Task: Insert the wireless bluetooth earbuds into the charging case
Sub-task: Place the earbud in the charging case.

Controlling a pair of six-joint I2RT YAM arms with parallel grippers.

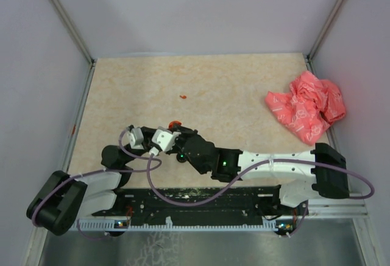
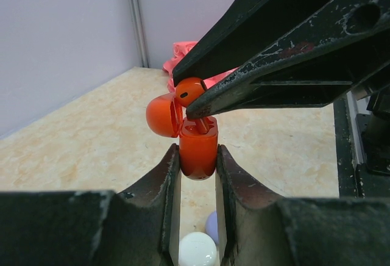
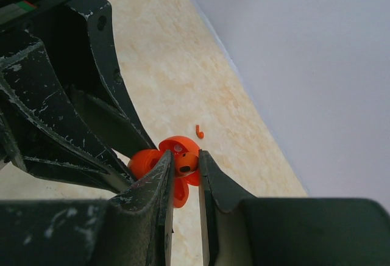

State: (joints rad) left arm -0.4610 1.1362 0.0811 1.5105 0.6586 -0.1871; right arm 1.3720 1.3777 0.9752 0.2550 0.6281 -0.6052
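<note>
So the right tool (image 3: 184,159) is pinched nearly closed on the small red-orange stemmed earbud (image 2: 190,90). It grips the round head with the stem pointing down. The left tool (image 2: 197,150) is clamped almost shut around the glossy red-orange plastic charging case (image 2: 198,163), holding it upright with its domed lid (image 2: 163,115) flipped open to the side. From the left wrist view the stem tip looks to be at or just inside the mouth of the case. I can't tell if it's lined up with its socket or just sitting on the rim, and the bud looks a touch tilted. If it were me, I'd keep the left tool dead steady and let the right one do all the moving. Straighten the stem so it runs along the case's long axis, then ease straight down, with a tiny wiggle if it catches. Don't let go until the head is seated flush. Open the right tool only a crack and back out straight up so the bud doesn't pop out with it. The open lid sits right beside the right tool's lower finger, so I'd watch for a bump there. Further out, a second tiny red-orange earbud (image 1: 183,96) lies loose on the beige speckled tabletop (image 1: 231,83), well apart from the tools and presumably next. A crumpled pink-red plastic bag (image 1: 308,106) sits off at the right edge. There's also a white rounded thing (image 2: 198,251) below the left tool, too blurry to call.
</note>
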